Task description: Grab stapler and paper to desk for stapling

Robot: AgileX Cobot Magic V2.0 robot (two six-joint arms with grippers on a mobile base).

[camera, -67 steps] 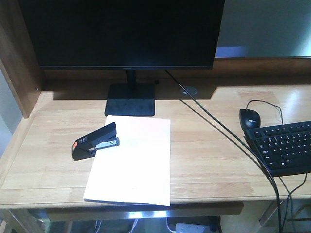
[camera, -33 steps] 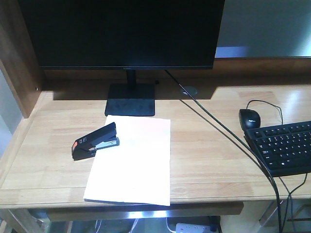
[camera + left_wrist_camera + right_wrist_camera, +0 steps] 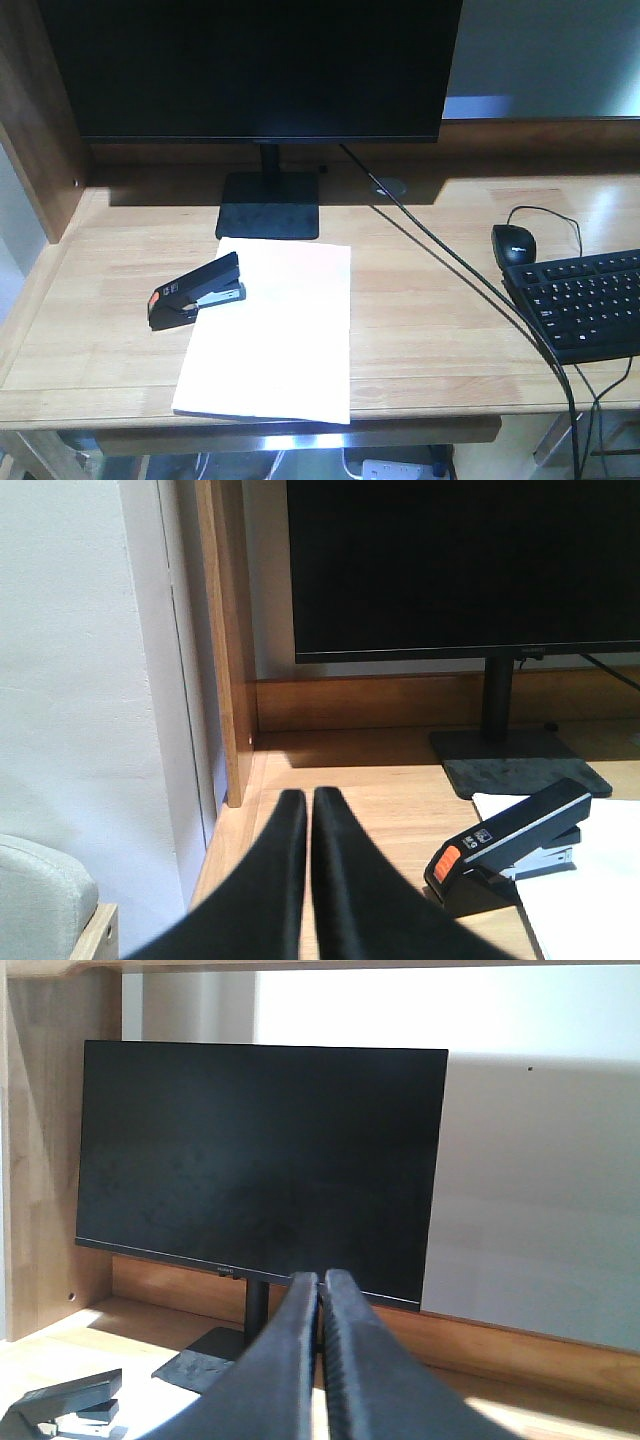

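The black stapler [image 3: 197, 291] with an orange patch lies on the desk [image 3: 430, 300], its front end resting on the top left corner of the white paper [image 3: 275, 330]. In the left wrist view the stapler [image 3: 510, 842] sits to the right of my left gripper [image 3: 308, 798], which is shut and empty near the desk's left edge. My right gripper [image 3: 321, 1279] is shut and empty, held above the desk facing the monitor; the stapler [image 3: 62, 1400] shows at the lower left of that view. Neither gripper appears in the front view.
A black monitor [image 3: 255, 70] on a stand [image 3: 268, 205] fills the back of the desk. A black mouse [image 3: 513, 243] and keyboard [image 3: 585, 302] sit at the right, with a cable [image 3: 450, 265] running diagonally across. A wooden side panel [image 3: 35, 150] rises at the left.
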